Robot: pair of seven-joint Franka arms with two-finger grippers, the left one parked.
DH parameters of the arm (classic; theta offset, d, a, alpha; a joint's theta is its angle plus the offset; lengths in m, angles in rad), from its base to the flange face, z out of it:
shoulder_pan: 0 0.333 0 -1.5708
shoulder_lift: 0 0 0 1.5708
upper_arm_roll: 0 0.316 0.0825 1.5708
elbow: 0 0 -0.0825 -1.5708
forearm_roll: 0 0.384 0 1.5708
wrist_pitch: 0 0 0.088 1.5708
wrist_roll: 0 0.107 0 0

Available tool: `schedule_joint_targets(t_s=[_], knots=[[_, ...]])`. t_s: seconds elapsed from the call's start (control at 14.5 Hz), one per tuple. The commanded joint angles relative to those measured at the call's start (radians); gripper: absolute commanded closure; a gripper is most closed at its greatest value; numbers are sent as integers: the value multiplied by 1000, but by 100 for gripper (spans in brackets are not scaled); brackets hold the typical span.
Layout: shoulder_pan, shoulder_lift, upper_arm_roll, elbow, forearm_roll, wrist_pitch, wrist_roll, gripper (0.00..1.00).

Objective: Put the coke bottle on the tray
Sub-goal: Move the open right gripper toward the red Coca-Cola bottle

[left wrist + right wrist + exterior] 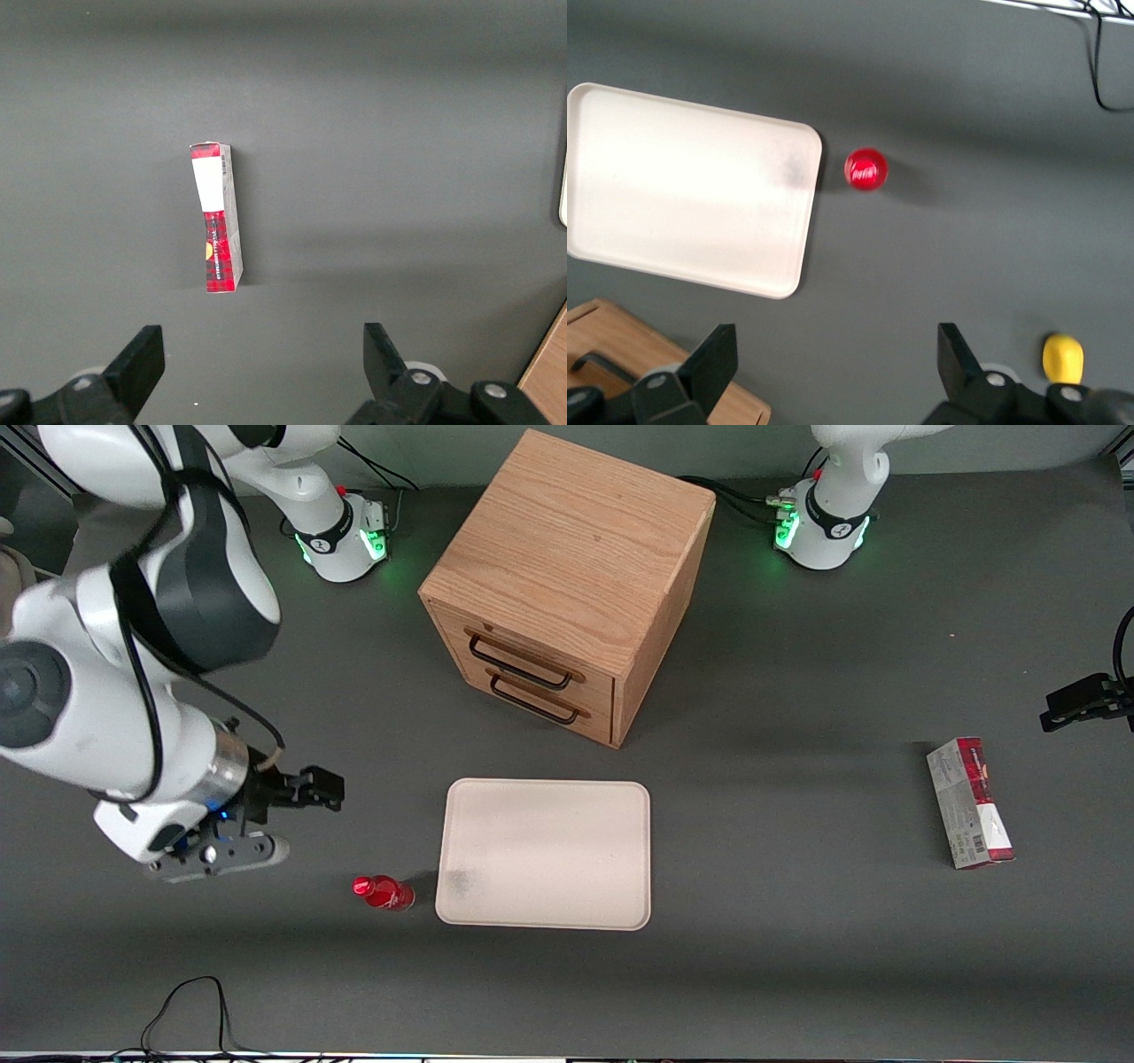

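Dark worktop (pixel 797 691): your gripper (pixel 221 856), fingers (pixel 718 359) wide, may topple the upright coke bottle (pixel 384 892) at the tray's (pixel 545 793) nine o'clock.

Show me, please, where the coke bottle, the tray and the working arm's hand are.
coke bottle (pixel 383 892), front view, on its red body.
tray (pixel 545 854), front view, on its bare floor.
hand (pixel 833 367), right wrist view, midway between its open fingertips, above the table.

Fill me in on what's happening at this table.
The working arm's gripper hangs open above the table, holding nothing, toward its own end. The coke bottle stands upright on the table just beside the tray, not on it. The tray is bare apart from a dark smudge. The oak drawer cabinet stands farther from the camera.
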Motion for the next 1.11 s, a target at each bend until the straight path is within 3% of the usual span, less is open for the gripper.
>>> schedule_joint_targets(t_s=[0.0,1.04], knots=[[-22,71,-1,102,10,15,-47,0],[-12,300,1,88,-7,240,-43,0]])
